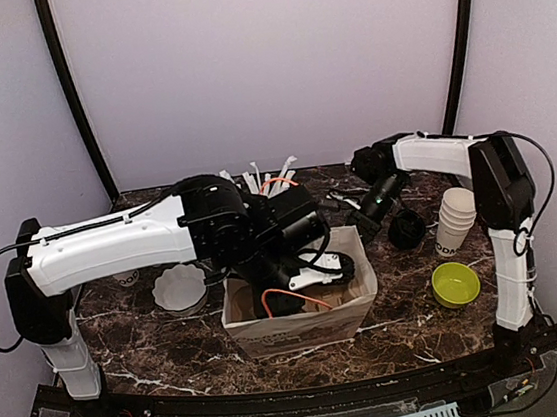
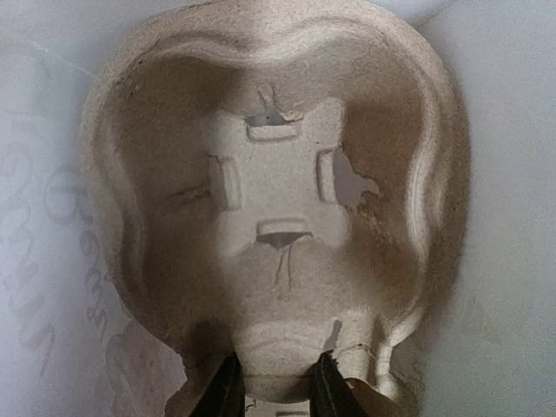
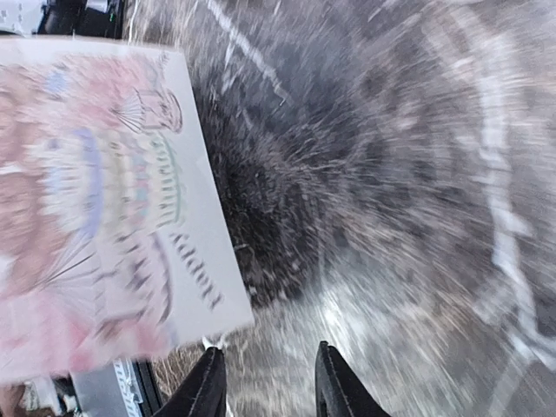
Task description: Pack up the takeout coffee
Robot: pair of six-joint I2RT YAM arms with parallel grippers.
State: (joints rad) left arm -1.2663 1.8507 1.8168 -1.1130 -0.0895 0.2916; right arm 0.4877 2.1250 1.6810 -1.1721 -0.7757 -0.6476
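A white paper bag [image 1: 302, 322] stands open at the table's middle. My left gripper [image 1: 302, 284] reaches down into it and is shut on the middle bridge between the wells of a brown pulp cup carrier [image 2: 278, 200], which fills the left wrist view; its fingertips [image 2: 228, 387] pinch a raised rib. My right gripper [image 1: 358, 217] hovers open and empty just behind the bag's right back corner; its wrist view is motion-blurred, with the bag's printed side [image 3: 95, 191] at the left. A white cup with dark lettering [image 1: 125, 277] peeks out under the left arm, its lid hidden. No other lidded cup shows.
A stack of lidless white cups [image 1: 454, 219] and a black round object [image 1: 406, 226] stand at the right. A green bowl [image 1: 455, 284] sits front right. A cup of wrapped straws [image 1: 267, 182] stands behind the bag. A white fluted piece [image 1: 180, 287] lies to its left.
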